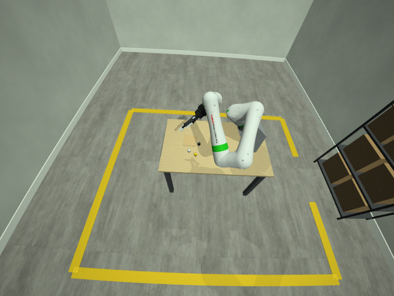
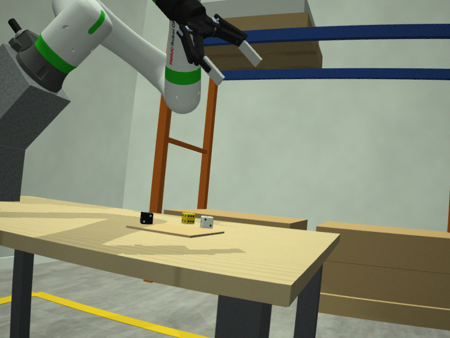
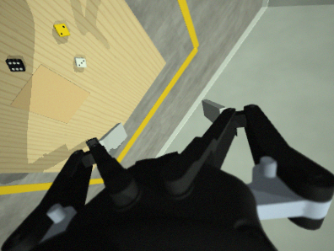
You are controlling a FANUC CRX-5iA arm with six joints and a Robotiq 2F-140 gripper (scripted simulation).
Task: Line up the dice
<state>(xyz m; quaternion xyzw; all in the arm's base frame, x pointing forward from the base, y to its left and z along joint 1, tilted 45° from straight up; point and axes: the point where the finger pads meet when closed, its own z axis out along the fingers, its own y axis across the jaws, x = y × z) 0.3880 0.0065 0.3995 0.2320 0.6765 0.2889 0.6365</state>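
The square tan mat point(image 1: 188, 140) point(image 2: 174, 229) point(image 3: 55, 94) lies flat on the table. All three dice stand beside it on the wood. The black die point(image 1: 199, 143) point(image 2: 146, 217) point(image 3: 15, 65) shows six on top and stands on the base side of the mat. The white die point(image 1: 188, 150) point(image 2: 206, 221) point(image 3: 80, 62) shows three on top, close to another mat edge. The yellow die point(image 1: 195, 154) point(image 2: 187, 218) point(image 3: 61, 29) shows two on top, farther from the mat. My gripper point(image 1: 185, 127) point(image 2: 237, 72) point(image 3: 162, 119) is open and empty, tilted, high above the table.
The wooden table point(image 1: 172, 159) point(image 2: 254, 261) point(image 3: 126, 72) carries my arm's grey pedestal point(image 1: 260, 136) point(image 2: 36, 109) at one end. The arm point(image 1: 218, 127) reaches over the table. Racks with blue beams point(image 2: 327, 72) and brown boxes point(image 2: 381, 254) stand behind the table in the exterior view.
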